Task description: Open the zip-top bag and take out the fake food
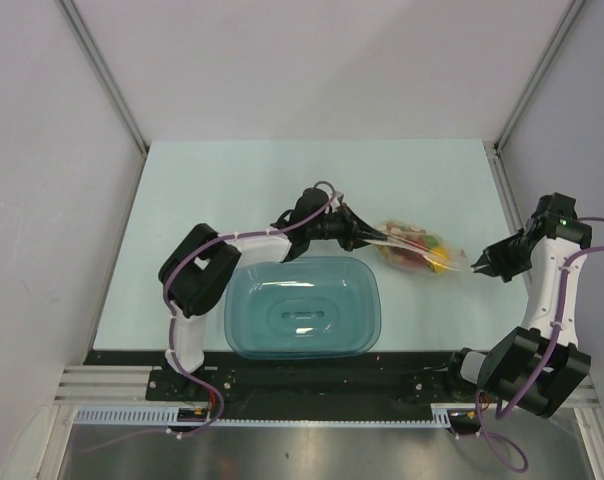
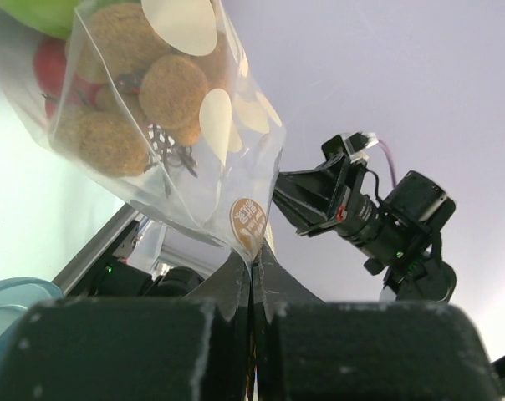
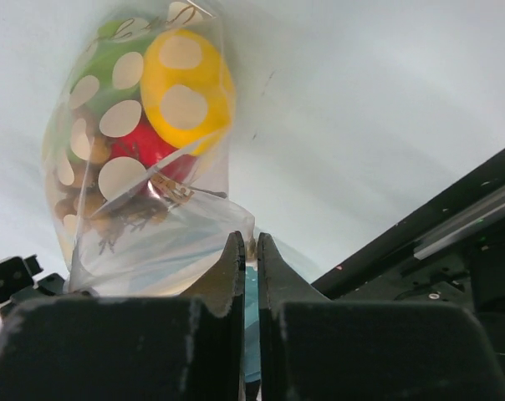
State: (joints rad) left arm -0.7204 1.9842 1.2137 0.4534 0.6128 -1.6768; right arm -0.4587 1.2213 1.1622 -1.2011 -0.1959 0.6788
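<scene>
Top external view: we see the zip-top bag (image 1: pixel 414 248) stretched between the two arms over the right half of the table (image 1: pixel 232 190), roughly midway between its far and near edges. It lies just beyond the far right corner of the teal tub (image 1: pixel 302 305), which sits at the middle of the near edge. The left gripper (image 1: pixel 370 238) meets the bag's left end and the right gripper (image 1: pixel 476 266) meets its right end. We cannot tell from here whether the bag rests on the table or hangs above it.

In the left wrist view we find the left fingers pressed together with no gap, pinching a bottom edge of the bag beside a small round orange label (image 2: pixel 247 219). The orange-brown balls (image 2: pixel 165 88) press against the dotted plastic above.

In the right wrist view the right fingers stand nearly closed, a thin slit between them, nipping the crinkled edge of the bag. The fake food (image 3: pixel 144 142) is all inside: a yellow fruit (image 3: pixel 186 92) on top, a green fruit (image 3: pixel 110 58) beside it and a red piece (image 3: pixel 152 150) below. Whether the zip is parted we cannot tell.
</scene>
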